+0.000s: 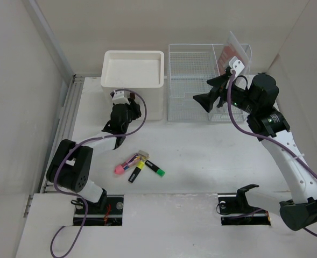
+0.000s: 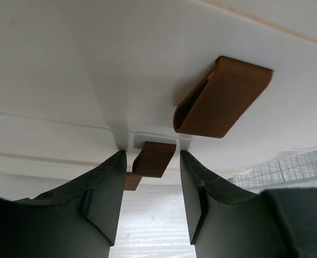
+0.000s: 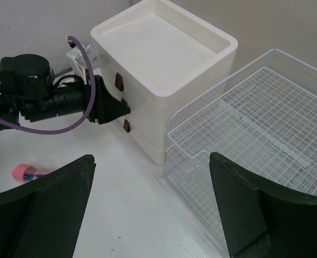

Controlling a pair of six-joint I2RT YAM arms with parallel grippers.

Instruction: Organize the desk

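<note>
I get soft, even light from overhead in the top view; the desk [image 1: 201, 156] reads bright white, with only faint shadows. In the left wrist view the drawer unit [image 2: 67, 64] is nearly washed out, and the left fingers [image 2: 101, 204] sit dark along the bottom. The right wrist view holds the wire rack [image 3: 266, 118] sharp, while the right fingers [image 3: 45, 209] look soft in the lower corners.

Top external: high behind the arm bases [image 1: 243, 207], looking down over the whole desk [image 1: 201, 156].
Left wrist: hard up against the drawer unit [image 2: 67, 64], facing its brown handles [image 2: 223, 97].
Right wrist: raised, looking down and across; shares drawer unit and wire-mesh rack [image 3: 255, 123] with the top view.
</note>
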